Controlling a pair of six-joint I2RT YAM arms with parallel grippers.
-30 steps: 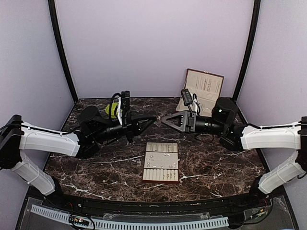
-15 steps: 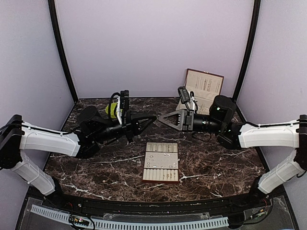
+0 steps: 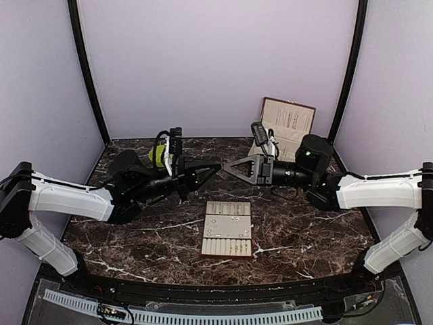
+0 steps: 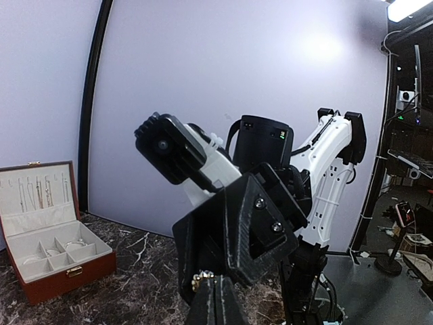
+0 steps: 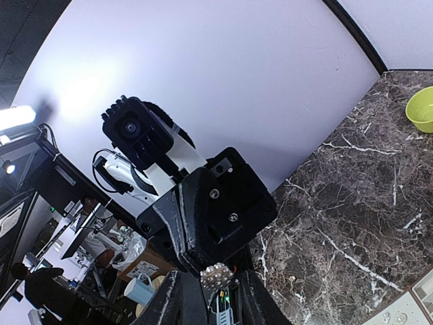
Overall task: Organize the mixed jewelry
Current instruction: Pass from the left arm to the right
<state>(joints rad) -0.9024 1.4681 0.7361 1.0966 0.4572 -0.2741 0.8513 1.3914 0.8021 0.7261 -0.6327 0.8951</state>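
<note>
- Two pincers meet tip to tip in the air above the dark marble worktop (image 3: 135,237), behind the tray.
- The left pincer (image 3: 216,167) is pressed together on a tiny silvery beaded jewelry piece (image 5: 218,274) at its very tip.
- The right pincer (image 3: 227,164) stands part spread, one finger on each side of that piece; contact cannot be told.
- The beige slotted tray with brown near edge (image 3: 228,254) lies near mid-worktop, well apart from every edge, with bare marble on both sides.
- Small silvery specks sit in its slots, too small to identify.
- The lime-green bowl (image 5: 423,108) is largely hidden behind the left arm in the top view.
- The open brown jewelry box (image 4: 54,264) stands at the far right corner.
</note>
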